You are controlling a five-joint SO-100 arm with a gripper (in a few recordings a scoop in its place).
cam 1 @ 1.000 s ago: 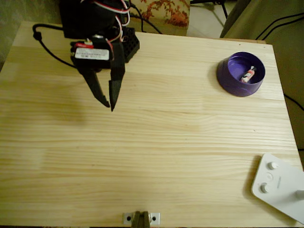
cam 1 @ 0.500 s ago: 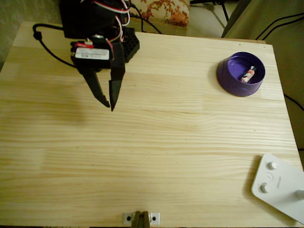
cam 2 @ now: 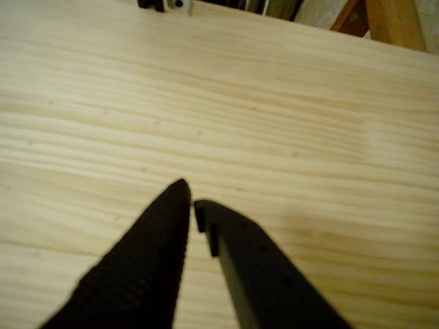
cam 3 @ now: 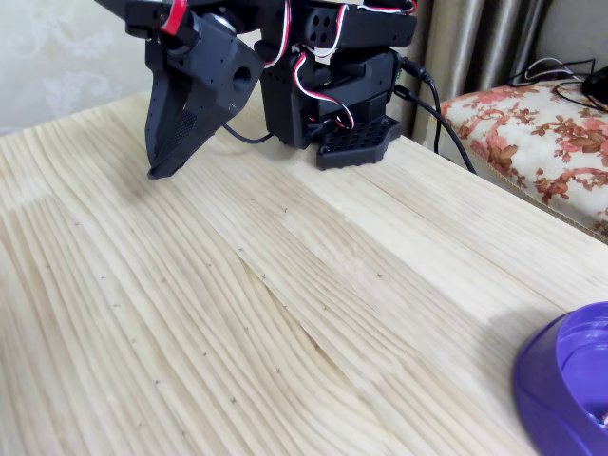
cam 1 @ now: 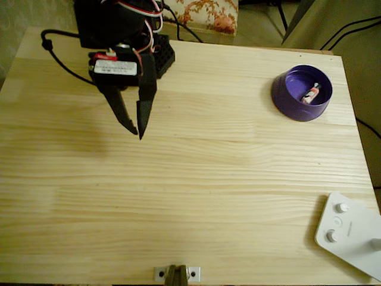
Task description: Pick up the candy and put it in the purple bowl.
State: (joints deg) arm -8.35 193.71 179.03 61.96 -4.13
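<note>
The purple bowl (cam 1: 301,93) stands at the table's far right in the overhead view, and its rim shows at the lower right corner of the fixed view (cam 3: 566,384). The candy (cam 1: 311,93), a small red and white wrapped sweet, lies inside the bowl. My black gripper (cam 1: 137,132) hangs over the left part of the table, far from the bowl, close to the arm's base. Its fingertips nearly touch and hold nothing. In the wrist view the gripper (cam 2: 190,199) points at bare wood. The fixed view shows the gripper (cam 3: 157,172) just above the table.
A flat white device with buttons (cam 1: 350,234) lies at the table's near right corner. The arm's black base (cam 3: 328,81) and its cables sit at the far left edge. A small metal bracket (cam 1: 175,274) is fixed at the near edge. A flowered cushion (cam 3: 541,123) lies beyond the table.
</note>
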